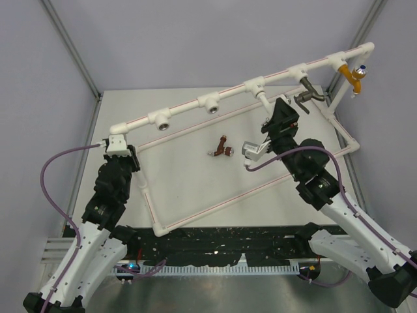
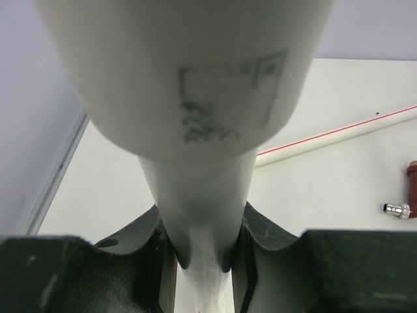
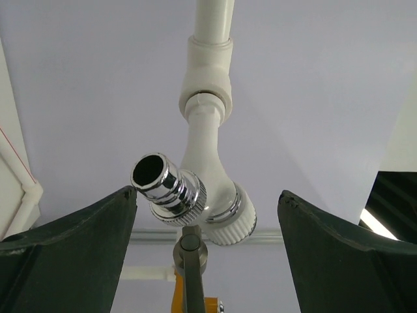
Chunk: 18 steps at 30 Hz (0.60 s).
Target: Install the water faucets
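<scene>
A white faucet (image 3: 207,173) with a chrome spout hangs screwed into a tee socket of the white pipe (image 1: 195,103). My right gripper (image 3: 207,194) stands open around it, fingers clear on both sides. From above, this gripper (image 1: 272,107) sits just below that white faucet (image 1: 263,99). A reddish-brown faucet (image 1: 221,149) lies loose on the table inside the pipe frame, and shows at the right edge of the left wrist view as the reddish-brown faucet (image 2: 410,189). My left gripper (image 1: 117,147) is shut on the white pipe (image 2: 202,215) near its left corner.
A grey lever tap (image 1: 307,95) and a yellow tap (image 1: 355,75) hang from the pipe's right end. Two empty tee sockets (image 1: 161,120) face forward on the raised pipe. The lower pipe rectangle (image 1: 215,205) lies on the table. Side rails stand to the left and right.
</scene>
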Each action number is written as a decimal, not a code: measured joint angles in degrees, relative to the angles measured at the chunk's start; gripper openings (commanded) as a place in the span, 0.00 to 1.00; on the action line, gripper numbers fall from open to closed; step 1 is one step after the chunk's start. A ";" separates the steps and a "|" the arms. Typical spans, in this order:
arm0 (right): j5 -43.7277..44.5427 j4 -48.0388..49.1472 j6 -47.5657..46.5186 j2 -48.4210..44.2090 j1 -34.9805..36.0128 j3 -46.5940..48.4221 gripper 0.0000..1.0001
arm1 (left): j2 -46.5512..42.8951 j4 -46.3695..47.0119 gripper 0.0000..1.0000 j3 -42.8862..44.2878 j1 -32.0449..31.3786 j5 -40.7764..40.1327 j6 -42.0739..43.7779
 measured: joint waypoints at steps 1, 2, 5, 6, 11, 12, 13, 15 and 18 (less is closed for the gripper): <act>-0.02 0.48 -0.39 0.52 0.00 0.00 0.86 | 0.00 0.00 0.00 0.00 -0.02 0.00 0.00; 0.00 0.90 -0.48 1.16 0.00 0.00 0.84 | 0.00 0.00 0.00 0.00 -0.02 0.00 0.00; 0.20 2.10 0.00 3.34 0.00 0.04 0.68 | 0.00 0.00 0.00 0.00 -0.02 0.00 0.00; 0.31 2.43 0.57 4.15 0.00 0.04 0.65 | 0.00 0.00 0.00 0.00 -0.02 0.00 0.00; -0.04 6.23 9.49 5.62 0.07 0.79 0.49 | -0.02 0.02 0.00 0.00 -0.02 -0.02 0.00; -0.15 6.78 12.92 5.64 0.07 0.79 0.46 | -0.02 -0.02 0.00 0.00 -0.02 -0.02 0.00; -0.26 7.52 17.29 5.68 0.02 0.74 0.39 | -0.04 0.00 0.00 0.00 -0.02 -0.02 0.00; -0.81 10.38 26.01 5.68 -0.02 0.55 0.30 | -0.07 0.02 0.00 0.00 -0.02 0.00 -0.11; -1.79 17.59 38.95 5.70 -0.39 -1.97 0.17 | -0.13 0.00 0.00 0.02 -0.02 0.04 -0.13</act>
